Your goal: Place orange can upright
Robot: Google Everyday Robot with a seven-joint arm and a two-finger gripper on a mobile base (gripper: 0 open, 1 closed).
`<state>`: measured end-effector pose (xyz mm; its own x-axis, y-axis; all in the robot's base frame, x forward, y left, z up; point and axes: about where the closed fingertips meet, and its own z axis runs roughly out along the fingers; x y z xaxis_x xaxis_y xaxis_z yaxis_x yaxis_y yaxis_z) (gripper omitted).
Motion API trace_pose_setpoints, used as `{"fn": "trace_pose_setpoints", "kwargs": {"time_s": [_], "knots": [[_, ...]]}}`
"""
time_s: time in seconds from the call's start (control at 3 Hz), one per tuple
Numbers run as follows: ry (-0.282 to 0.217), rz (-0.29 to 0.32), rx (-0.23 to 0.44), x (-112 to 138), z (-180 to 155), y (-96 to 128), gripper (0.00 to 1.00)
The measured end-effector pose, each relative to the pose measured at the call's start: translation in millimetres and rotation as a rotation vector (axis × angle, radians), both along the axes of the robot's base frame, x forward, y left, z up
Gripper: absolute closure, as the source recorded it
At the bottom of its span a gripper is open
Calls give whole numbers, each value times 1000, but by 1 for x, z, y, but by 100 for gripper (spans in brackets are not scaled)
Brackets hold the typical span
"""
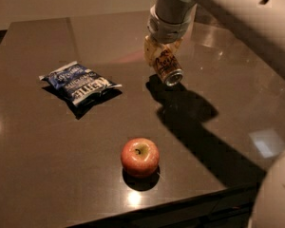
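The orange can [165,66] has an orange-tan body with dark markings and a shiny silver end facing the camera. It is tilted, its silver end pointing down and forward, a little above the dark table [47,141] at the back right. My gripper [162,55] comes down from above and is shut on the can's upper body, one tan finger [149,49] on each side. The can's shadow lies on the table just below it.
A blue snack bag [78,83] lies flat at the left. A red-orange apple [140,156] sits near the front middle. The table's front edge runs just below the apple. My arm's pale body fills the upper right and lower right corner.
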<state>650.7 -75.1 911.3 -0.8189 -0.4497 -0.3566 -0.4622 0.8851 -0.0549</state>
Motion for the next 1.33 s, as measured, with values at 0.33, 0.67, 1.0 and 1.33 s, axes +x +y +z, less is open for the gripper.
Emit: {"fn": "trace_pose_setpoints", "kwargs": {"time_s": [0.33, 0.67, 1.0, 1.33], "knots": [[-150, 109, 84, 8, 19, -4, 100], [-261, 159, 157, 13, 22, -6, 100], [-382, 222, 230, 15, 21, -6, 100], [-515, 267, 307, 18, 20, -5, 100]]}}
